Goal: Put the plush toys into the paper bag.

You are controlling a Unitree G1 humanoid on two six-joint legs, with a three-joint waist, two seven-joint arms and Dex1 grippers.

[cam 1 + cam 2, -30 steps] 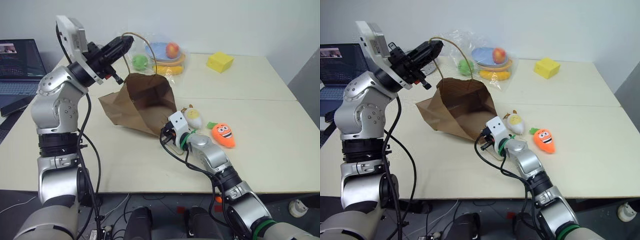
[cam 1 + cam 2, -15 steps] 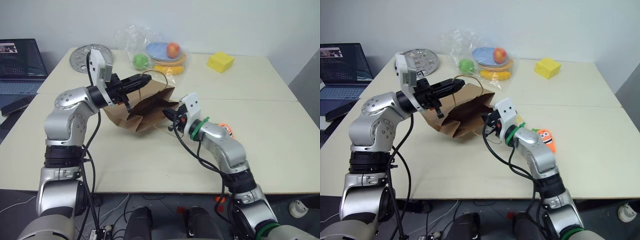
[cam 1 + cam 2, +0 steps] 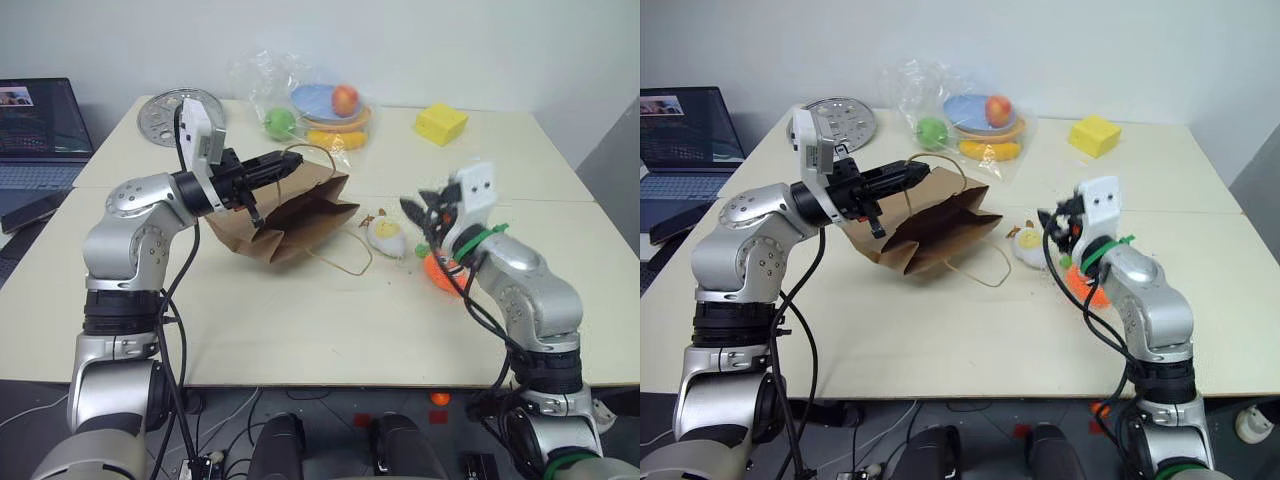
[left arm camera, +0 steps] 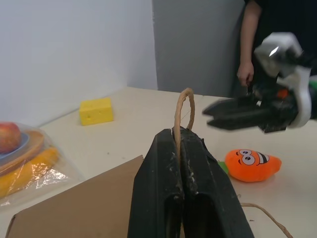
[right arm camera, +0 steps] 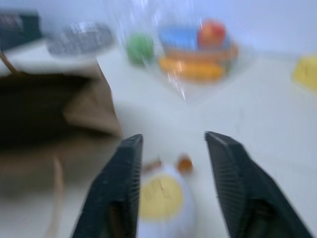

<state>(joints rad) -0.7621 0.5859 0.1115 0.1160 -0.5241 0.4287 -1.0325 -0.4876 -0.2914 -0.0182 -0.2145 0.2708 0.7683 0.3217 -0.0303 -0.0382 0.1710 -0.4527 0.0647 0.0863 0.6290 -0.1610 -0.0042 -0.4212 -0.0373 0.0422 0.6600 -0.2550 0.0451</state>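
Observation:
The brown paper bag (image 3: 290,215) slumps on its side at mid-table, its upper edge lifted by one loop handle (image 4: 183,106). My left gripper (image 3: 285,162) is shut on that handle. The other handle (image 3: 345,262) lies loose on the table. The white egg plush toy (image 3: 385,236) lies just right of the bag. The orange carrot plush toy (image 4: 252,165) lies further right, partly behind my right arm. My right gripper (image 5: 172,137) hovers open above the egg plush toy (image 5: 161,198), holding nothing.
A clear plastic bag of fruit and plates (image 3: 320,110) sits at the back, a yellow block (image 3: 440,123) to its right, a round metal disc (image 3: 165,115) to its left. A laptop (image 3: 40,130) stands far left. A person (image 4: 247,49) stands beyond the table.
My right gripper has left the bag's mouth, swung right and upward, and opened over the egg toy. The left gripper lowered the held handle earlier, then stayed still.

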